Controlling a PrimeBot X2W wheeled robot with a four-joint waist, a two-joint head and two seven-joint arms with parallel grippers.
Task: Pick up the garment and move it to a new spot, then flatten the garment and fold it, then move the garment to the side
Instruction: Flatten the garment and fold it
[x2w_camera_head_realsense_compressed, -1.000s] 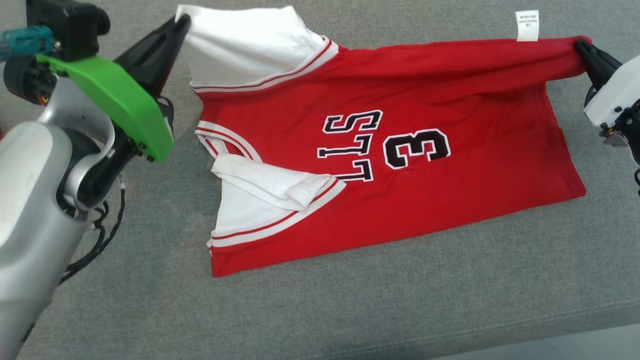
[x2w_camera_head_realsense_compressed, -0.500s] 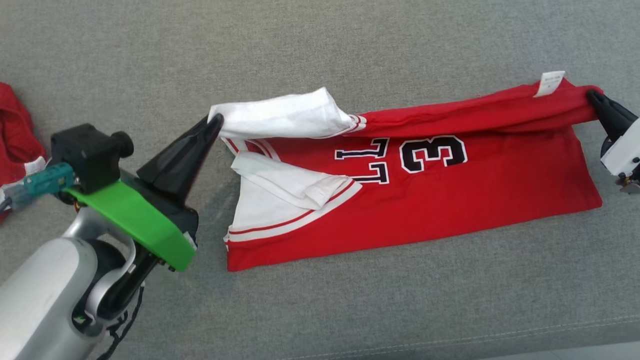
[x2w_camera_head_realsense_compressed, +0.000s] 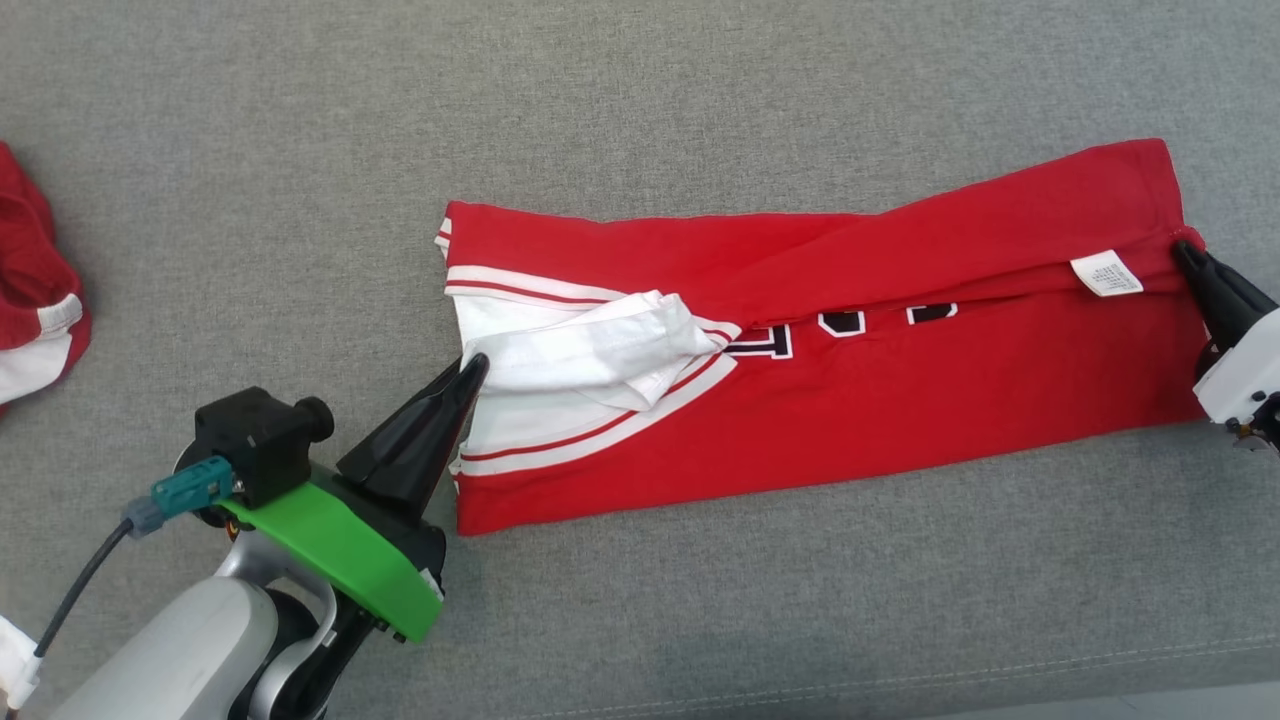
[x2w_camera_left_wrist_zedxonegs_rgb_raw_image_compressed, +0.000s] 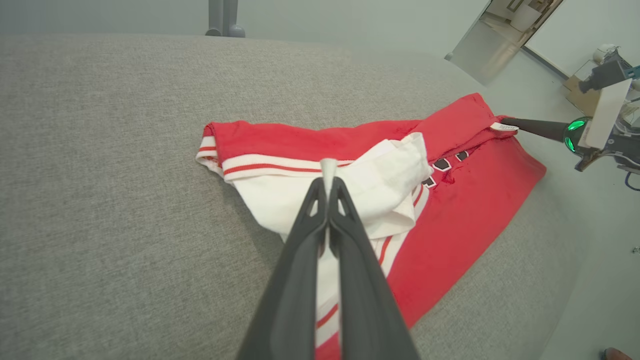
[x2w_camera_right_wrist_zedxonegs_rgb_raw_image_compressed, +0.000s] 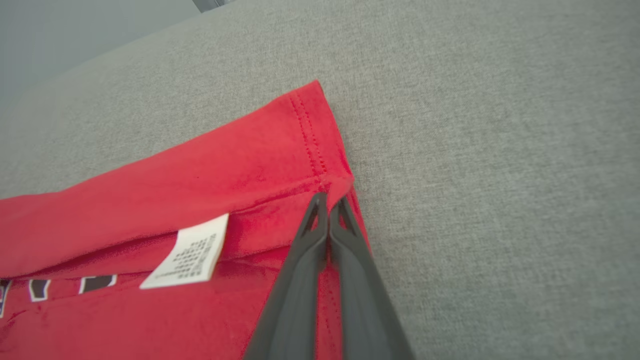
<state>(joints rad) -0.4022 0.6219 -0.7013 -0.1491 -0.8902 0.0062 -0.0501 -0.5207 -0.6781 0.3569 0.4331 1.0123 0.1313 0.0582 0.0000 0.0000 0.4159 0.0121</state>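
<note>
The garment (x2w_camera_head_realsense_compressed: 900, 400) is a red jersey with white, red-striped sleeves and black lettering, lying on the grey cushion with its far half folded over toward me. My left gripper (x2w_camera_head_realsense_compressed: 477, 364) is shut on the white sleeve at the jersey's left end; in the left wrist view the sleeve cloth (x2w_camera_left_wrist_zedxonegs_rgb_raw_image_compressed: 395, 170) sits pinched at my left gripper's (x2w_camera_left_wrist_zedxonegs_rgb_raw_image_compressed: 328, 177) tips. My right gripper (x2w_camera_head_realsense_compressed: 1185, 250) is shut on the red hem at the right end, beside the white care label (x2w_camera_head_realsense_compressed: 1106, 273). In the right wrist view my right gripper (x2w_camera_right_wrist_zedxonegs_rgb_raw_image_compressed: 330, 199) pinches the hem corner (x2w_camera_right_wrist_zedxonegs_rgb_raw_image_compressed: 320, 145), near the label (x2w_camera_right_wrist_zedxonegs_rgb_raw_image_compressed: 192, 252).
The grey fabric surface (x2w_camera_head_realsense_compressed: 700, 110) spreads all round the jersey. Another red and white cloth (x2w_camera_head_realsense_compressed: 30, 300) lies at the far left edge. A seam (x2w_camera_head_realsense_compressed: 900, 670) marks the cushion's near edge. The left wrist view shows pale floor (x2w_camera_left_wrist_zedxonegs_rgb_raw_image_compressed: 590, 280) beyond the cushion.
Both grippers have drawn the jersey's far edge toward me, folding the top layer over the lettering. The camera has shifted, so the whole picture has moved.
</note>
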